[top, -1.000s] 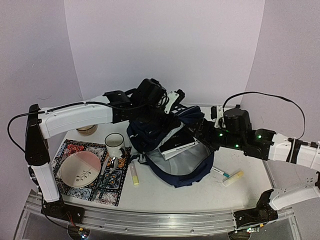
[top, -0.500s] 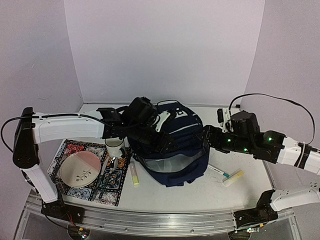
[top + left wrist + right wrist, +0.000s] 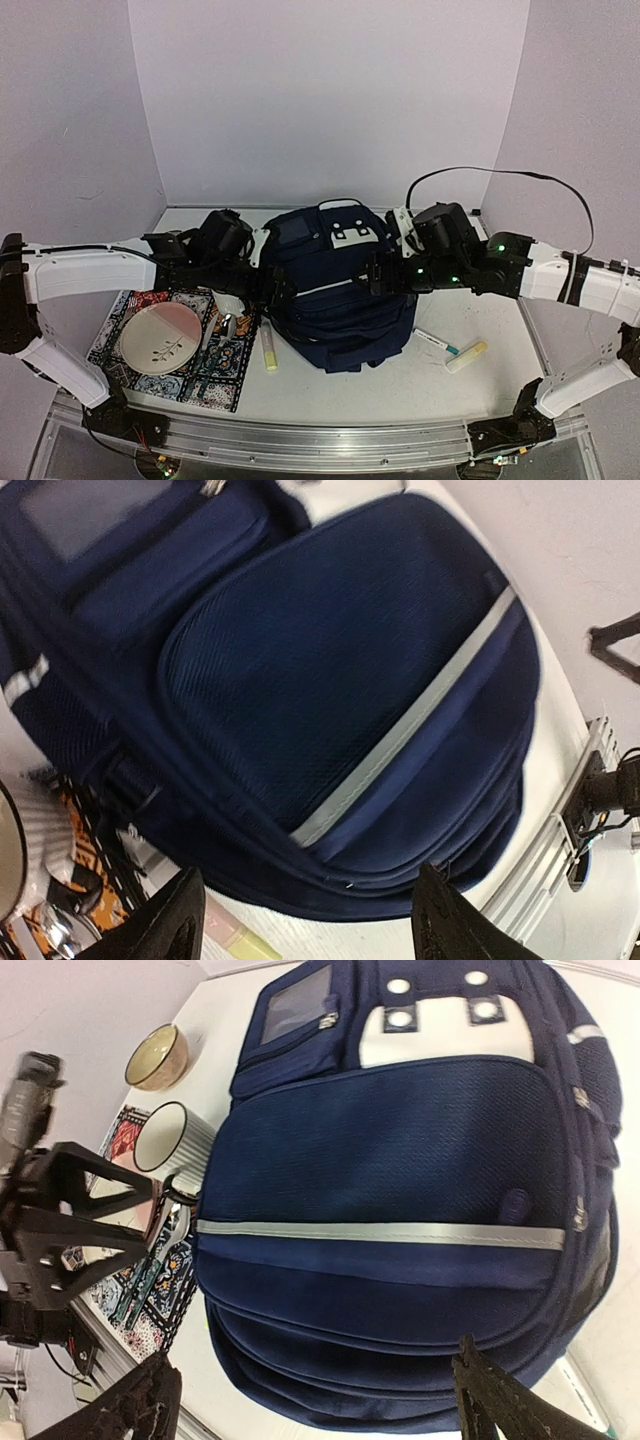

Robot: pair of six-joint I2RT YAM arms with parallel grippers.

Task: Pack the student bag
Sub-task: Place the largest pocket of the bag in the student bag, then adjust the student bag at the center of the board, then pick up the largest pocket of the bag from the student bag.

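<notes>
On the middle of the white table (image 3: pixel 500 330) lies the student bag (image 3: pixel 335 290), a large dark navy fabric backpack. It lies flat with its front pocket facing up, a thin pale stripe running across it. Its white patch with round studs and its grey-blue square panel point toward the back wall. From where I stand its flaps look closed.

The left gripper (image 3: pixel 264 288) sits low at the bag's left flank. In the left wrist view its two black fingers (image 3: pixel 180 925) are spread wide with nothing between them, only the bag's lower edge beyond. The right gripper (image 3: pixel 385 275) is at the bag's right flank. In the right wrist view its fingers (image 3: pixel 490 1400) are also spread wide and hold nothing. I cannot tell whether either gripper touches the fabric.

Just left of the bag, a short pale yellow stick (image 3: pixel 268 350) lies on the bare table. Beside it is a patterned rectangular placemat (image 3: pixel 200 372), which carries a round pink and cream plate (image 3: pixel 155 335). A white ribbed mug with a dark rim (image 3: pixel 170 1140) stands at the mat's far corner, close to the bag. A small tan bowl (image 3: pixel 155 1057) stands further back.

To the right of the bag lie a white pen with a teal band (image 3: pixel 437 342) and a stubby yellow marker (image 3: pixel 466 356), near each other.
</notes>
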